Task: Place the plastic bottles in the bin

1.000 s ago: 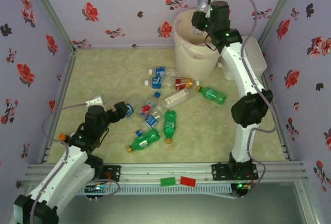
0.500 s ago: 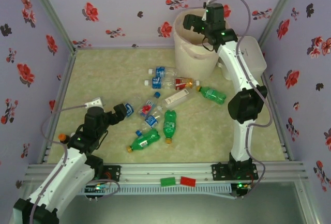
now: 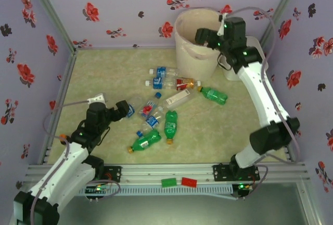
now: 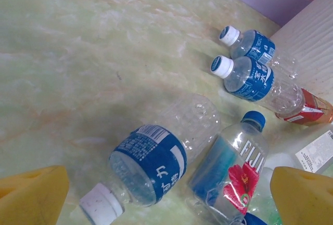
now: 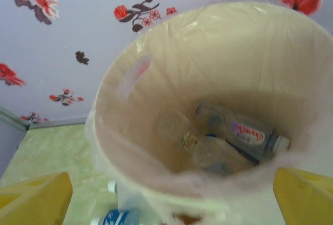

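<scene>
Bin (image 3: 183, 48) is standing at the tabletop's (image 3: 99, 69) far edge. Right gripper (image 3: 204, 36) is hanging over the bin's mouth, jaws apart and empty. The bottle it was carrying a second ago is gone, and its elbow has swung outward, away from the bin. Dropped bottles (image 5: 237, 130) are lying on the bin's floor. Remaining bottles (image 3: 165, 100) are lying scattered on the bin's near side. Left gripper (image 3: 124, 109), jaws apart, is hovering at the scatter's end farthest from the bin, over a blue-label bottle (image 4: 151, 162), roughly where it was.
</scene>
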